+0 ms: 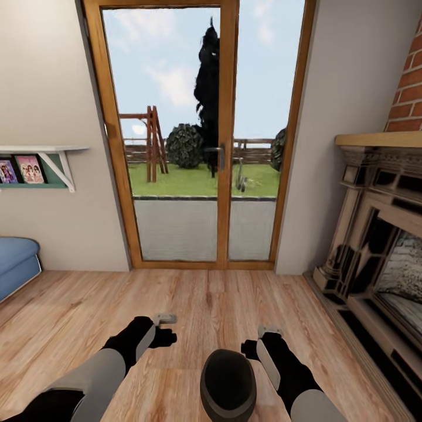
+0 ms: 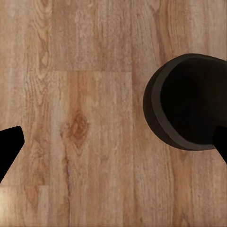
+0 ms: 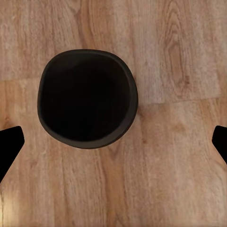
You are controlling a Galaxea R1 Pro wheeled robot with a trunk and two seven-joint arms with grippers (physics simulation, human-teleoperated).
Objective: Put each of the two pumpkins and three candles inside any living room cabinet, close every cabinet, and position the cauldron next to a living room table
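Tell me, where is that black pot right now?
The cauldron stands upright on the wooden floor between the two arms, nearer the right hand, facing the glass patio door.

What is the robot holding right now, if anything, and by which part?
Nothing is held. The cauldron stands on the wooden floor between the arms; the right gripper is open above it, the left gripper open beside it.

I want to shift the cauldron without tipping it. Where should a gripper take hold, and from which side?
Probably the rim, from above: the cauldron stands upright on the wood floor with its wide mouth open upward, so one finger could go inside and one outside. The right gripper hangs over it, jaws spread wide, holding nothing.
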